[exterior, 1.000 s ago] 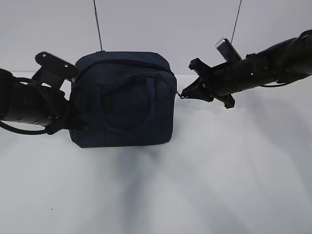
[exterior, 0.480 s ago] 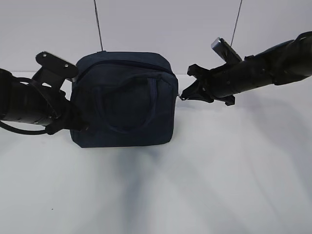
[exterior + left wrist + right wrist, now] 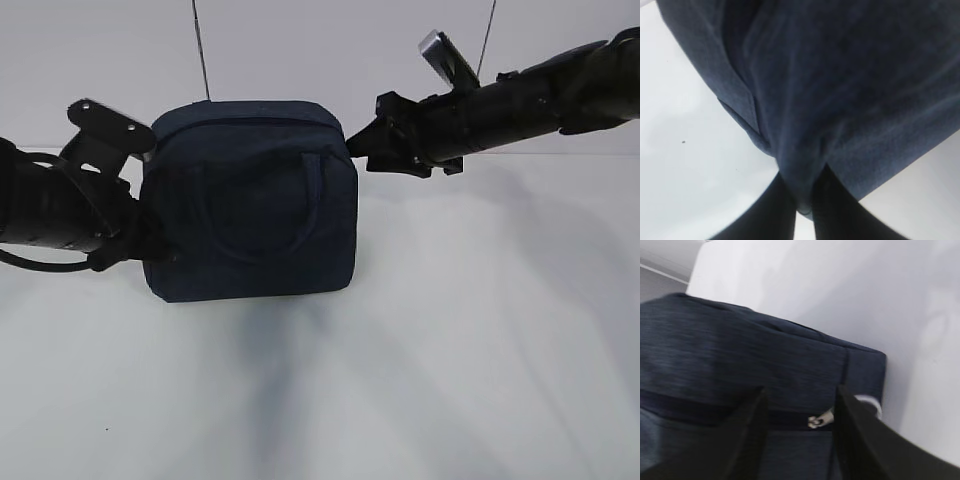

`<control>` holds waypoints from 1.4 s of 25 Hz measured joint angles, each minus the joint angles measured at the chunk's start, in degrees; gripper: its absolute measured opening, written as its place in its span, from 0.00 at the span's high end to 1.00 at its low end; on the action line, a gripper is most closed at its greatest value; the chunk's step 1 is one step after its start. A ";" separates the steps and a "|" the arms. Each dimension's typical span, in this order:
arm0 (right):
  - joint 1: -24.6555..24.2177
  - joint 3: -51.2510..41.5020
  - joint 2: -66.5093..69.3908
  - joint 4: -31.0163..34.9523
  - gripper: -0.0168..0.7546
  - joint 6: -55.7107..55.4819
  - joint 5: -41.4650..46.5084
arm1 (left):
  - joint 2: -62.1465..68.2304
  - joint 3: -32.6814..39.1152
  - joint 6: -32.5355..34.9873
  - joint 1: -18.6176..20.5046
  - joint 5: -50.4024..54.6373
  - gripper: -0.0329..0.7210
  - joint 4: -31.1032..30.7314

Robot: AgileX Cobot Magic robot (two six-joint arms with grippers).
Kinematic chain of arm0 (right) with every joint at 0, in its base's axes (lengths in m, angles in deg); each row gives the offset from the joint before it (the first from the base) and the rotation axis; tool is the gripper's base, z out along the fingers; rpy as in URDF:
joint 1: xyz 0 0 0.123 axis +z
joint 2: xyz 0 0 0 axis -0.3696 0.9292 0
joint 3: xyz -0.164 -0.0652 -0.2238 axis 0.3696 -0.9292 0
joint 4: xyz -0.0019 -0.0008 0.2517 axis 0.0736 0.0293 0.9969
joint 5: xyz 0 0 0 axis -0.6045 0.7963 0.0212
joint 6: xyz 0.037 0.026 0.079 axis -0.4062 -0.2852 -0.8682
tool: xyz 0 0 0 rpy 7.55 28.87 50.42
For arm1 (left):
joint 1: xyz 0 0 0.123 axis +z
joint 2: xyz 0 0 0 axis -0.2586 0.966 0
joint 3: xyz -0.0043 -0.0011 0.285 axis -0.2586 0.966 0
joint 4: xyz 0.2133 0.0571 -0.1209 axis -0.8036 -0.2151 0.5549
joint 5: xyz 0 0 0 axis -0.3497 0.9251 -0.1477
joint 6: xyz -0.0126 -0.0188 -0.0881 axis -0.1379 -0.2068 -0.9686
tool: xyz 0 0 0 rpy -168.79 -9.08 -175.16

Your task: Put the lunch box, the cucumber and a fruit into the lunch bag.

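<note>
The dark navy lunch bag [image 3: 250,200] stands upright on the white table, its zipper closed along the top. My left gripper [image 3: 150,250] is at the bag's lower left side. In the left wrist view it [image 3: 802,185] is shut on a fold of the bag's fabric [image 3: 840,75]. My right gripper [image 3: 355,150] hovers at the bag's upper right corner. In the right wrist view it [image 3: 800,395] is open, and the silver zipper pull [image 3: 820,420] lies loose on the bag [image 3: 740,350] between its fingers. The lunch box, the cucumber and the fruit are out of view.
The white table [image 3: 450,350] spreads in front of and to the right of the bag. A pale wall stands close behind. Two thin dark cables [image 3: 200,50] [image 3: 487,35] hang down behind the bag and the right arm.
My right gripper has opened, let go of the zipper pull, and risen leftward to the bag's top right corner. The left arm keeps its pinch and has lifted slightly.
</note>
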 joint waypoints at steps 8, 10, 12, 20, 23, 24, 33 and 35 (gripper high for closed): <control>0.00 6.38 0.00 0.00 0.46 -2.88 -9.51 | -6.46 0.20 -0.15 0.00 0.00 0.66 0.11; 0.00 7.31 0.00 0.00 0.46 -3.38 -10.48 | -8.71 0.20 -1.00 0.00 0.00 0.60 0.11; 0.00 7.95 0.00 0.00 0.45 -3.54 -11.46 | -10.60 0.20 -2.27 0.00 0.00 0.57 0.11; 0.00 9.82 -1.44 0.00 0.46 3.81 -13.74 | -18.47 0.33 -6.33 0.00 0.00 0.55 0.19; 0.00 10.88 -2.35 0.00 0.46 10.84 -13.74 | -20.64 0.33 -7.99 0.00 0.40 0.55 0.19; 0.00 10.97 -2.62 0.00 0.46 13.43 -13.74 | -21.19 0.33 -8.85 0.00 1.05 0.55 0.19; 0.00 10.97 -2.80 0.00 0.46 29.44 -12.13 | -22.03 0.45 -15.59 0.00 13.30 0.55 -1.23; 0.00 10.97 -2.80 0.00 0.46 32.74 -10.02 | -22.03 0.45 -15.67 0.00 13.98 0.55 -3.31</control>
